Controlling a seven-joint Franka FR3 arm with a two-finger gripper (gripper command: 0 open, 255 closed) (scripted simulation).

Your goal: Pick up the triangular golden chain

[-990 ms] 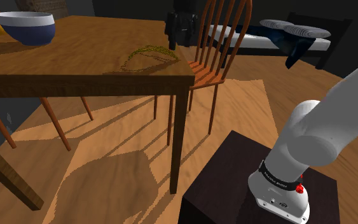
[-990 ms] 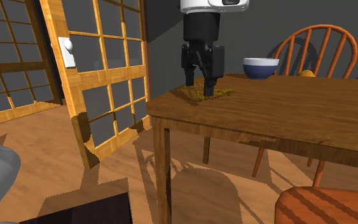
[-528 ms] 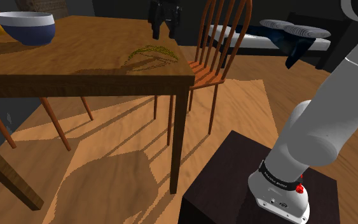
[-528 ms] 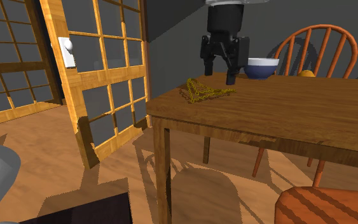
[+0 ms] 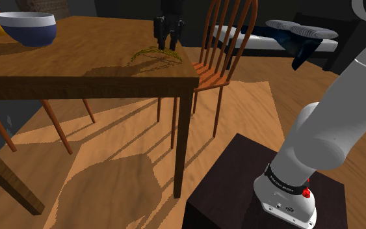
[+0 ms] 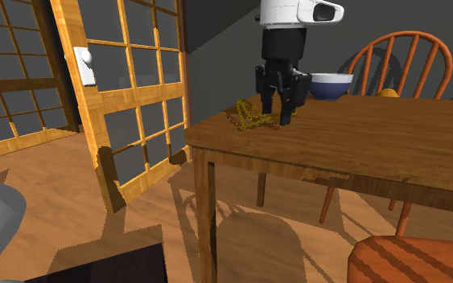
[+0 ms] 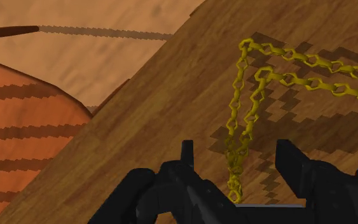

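The golden chain (image 5: 150, 56) lies in a flat triangle on the wooden table (image 5: 58, 68) near its corner. My black gripper (image 5: 166, 44) hangs point-down over the chain's end nearest the chair, fingertips almost at the tabletop. In the second exterior view the gripper (image 6: 274, 116) stands just beside the chain's heap (image 6: 247, 118). In the wrist view the open gripper (image 7: 239, 167) has one narrow corner of the chain (image 7: 244, 102) running between its fingers (image 7: 187, 156), touching neither one. The chain's other two sides spread away over the table (image 7: 139, 127).
A blue and white bowl (image 5: 26, 27) and a yellow-orange object (image 6: 388, 92) sit farther along the table. A wooden spindle-back chair (image 5: 217, 49) stands close beside the table corner. A paned wooden door (image 6: 128, 80) stands nearby, a bed (image 5: 275, 38) farther off, and my stand (image 5: 266, 195) below.
The gripper lifted off the chain's middle, shifted toward the bowl side, then came down again over the chain's narrow end. The chain lies where it was.
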